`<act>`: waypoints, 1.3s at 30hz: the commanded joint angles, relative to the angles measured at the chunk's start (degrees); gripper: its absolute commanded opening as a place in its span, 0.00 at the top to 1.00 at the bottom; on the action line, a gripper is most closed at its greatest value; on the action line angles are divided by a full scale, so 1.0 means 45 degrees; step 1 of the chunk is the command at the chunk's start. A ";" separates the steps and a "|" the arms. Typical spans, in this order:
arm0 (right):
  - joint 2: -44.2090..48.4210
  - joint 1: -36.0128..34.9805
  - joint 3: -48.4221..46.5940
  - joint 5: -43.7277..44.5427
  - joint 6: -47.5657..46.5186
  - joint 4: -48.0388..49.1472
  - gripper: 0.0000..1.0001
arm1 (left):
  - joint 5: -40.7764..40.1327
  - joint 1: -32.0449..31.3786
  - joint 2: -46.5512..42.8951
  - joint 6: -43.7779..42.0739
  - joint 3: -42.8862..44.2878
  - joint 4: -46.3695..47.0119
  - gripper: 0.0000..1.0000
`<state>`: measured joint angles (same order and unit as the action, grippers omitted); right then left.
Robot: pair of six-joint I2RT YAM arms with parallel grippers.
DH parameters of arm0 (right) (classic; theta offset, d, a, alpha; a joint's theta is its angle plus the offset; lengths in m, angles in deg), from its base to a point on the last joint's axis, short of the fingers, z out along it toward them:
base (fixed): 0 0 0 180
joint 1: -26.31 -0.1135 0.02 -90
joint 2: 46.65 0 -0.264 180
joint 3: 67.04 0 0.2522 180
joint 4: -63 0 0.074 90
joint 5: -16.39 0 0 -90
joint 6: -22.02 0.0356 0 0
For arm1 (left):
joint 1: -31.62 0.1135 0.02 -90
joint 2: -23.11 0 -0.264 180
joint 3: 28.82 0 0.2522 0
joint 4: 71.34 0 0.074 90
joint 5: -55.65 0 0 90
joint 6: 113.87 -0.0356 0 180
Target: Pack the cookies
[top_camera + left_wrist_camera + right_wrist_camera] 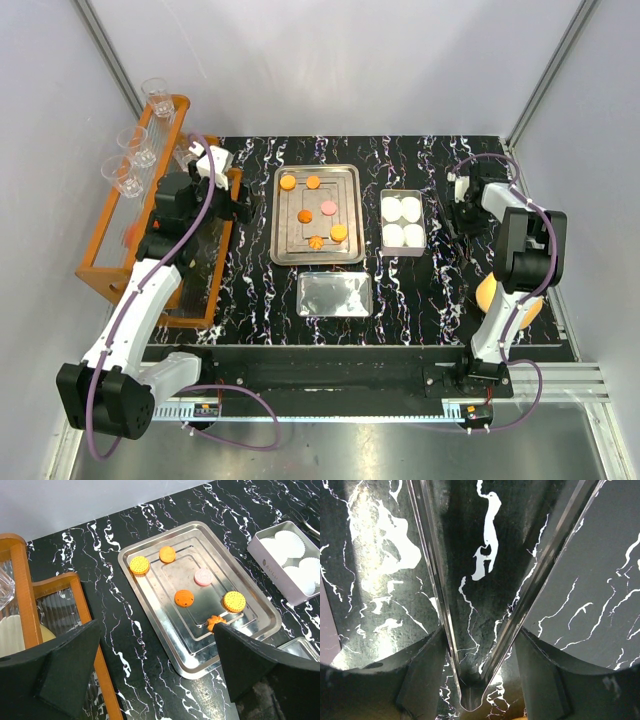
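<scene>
Black marbled table (420,300) carries a steel tray (357,200) at its middle. Six cookies (305,216) lie loose on it, left of a white box (403,250) of paper cups (393,209). Left gripper (157,630) hangs wide open just left of the tray, by a wooden rack (100,260); right gripper (480,632), right of the box, grips shiny tongs (429,555).
</scene>
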<state>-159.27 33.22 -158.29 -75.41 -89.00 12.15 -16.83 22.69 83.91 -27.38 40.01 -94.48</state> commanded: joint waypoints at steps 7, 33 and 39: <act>-0.0442 0.0220 -0.0298 -0.0575 0.0080 0.0525 0.31 | 0.0033 -0.0047 -0.0326 -0.0158 -0.0050 0.0719 0.01; -0.0834 0.0240 -0.0280 -0.0459 0.0236 0.0876 0.44 | 0.0013 -0.0047 -0.0229 -0.0158 -0.0148 0.0738 0.01; 0.0043 0.0240 -0.0396 -0.0146 0.0393 0.0741 0.51 | 0.0033 -0.0047 -0.0229 -0.0158 -0.0147 0.0719 0.01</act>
<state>-161.80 33.99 -161.15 -78.62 -87.67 15.63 -16.83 22.69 83.86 -27.49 39.63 -94.48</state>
